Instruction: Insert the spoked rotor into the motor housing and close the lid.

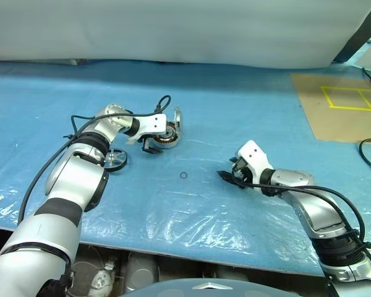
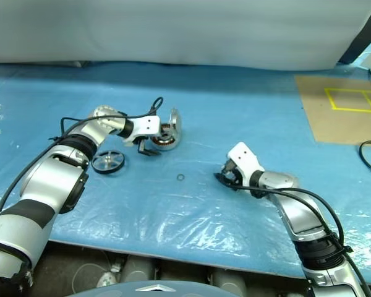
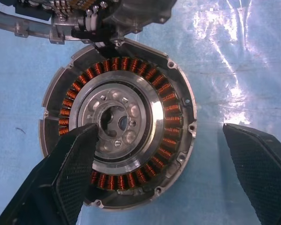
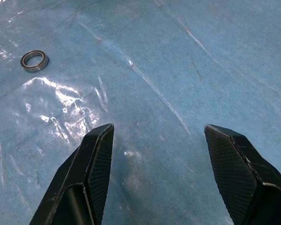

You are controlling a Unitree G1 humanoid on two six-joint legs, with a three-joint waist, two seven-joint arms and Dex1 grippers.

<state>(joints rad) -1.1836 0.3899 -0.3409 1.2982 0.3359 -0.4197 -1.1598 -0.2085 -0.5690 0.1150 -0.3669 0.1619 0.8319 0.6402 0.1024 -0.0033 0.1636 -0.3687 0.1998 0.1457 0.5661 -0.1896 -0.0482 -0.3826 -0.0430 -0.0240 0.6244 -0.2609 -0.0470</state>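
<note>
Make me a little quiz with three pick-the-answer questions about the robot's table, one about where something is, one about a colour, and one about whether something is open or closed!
1. Where is the spoked rotor?
A. inside the motor housing
B. on the blue sheet beside the left arm
C. in the right tool

2. What colour are the windings inside the motor housing?
A. green
B. white
C. copper-brown

3. How is the lid right now?
A. standing open
B. shut flat over the housing
C. lying near the right tool

Answers:
1 B, the wheel lies flat on the blue sheet, apart from the housing.
2 C, the left wrist view shows a copper-brown ring of coils around the hub.
3 A, the disc stands up at the housing's rim and the windings lie bare, with the left tool open over them and the right tool open and empty.
</note>
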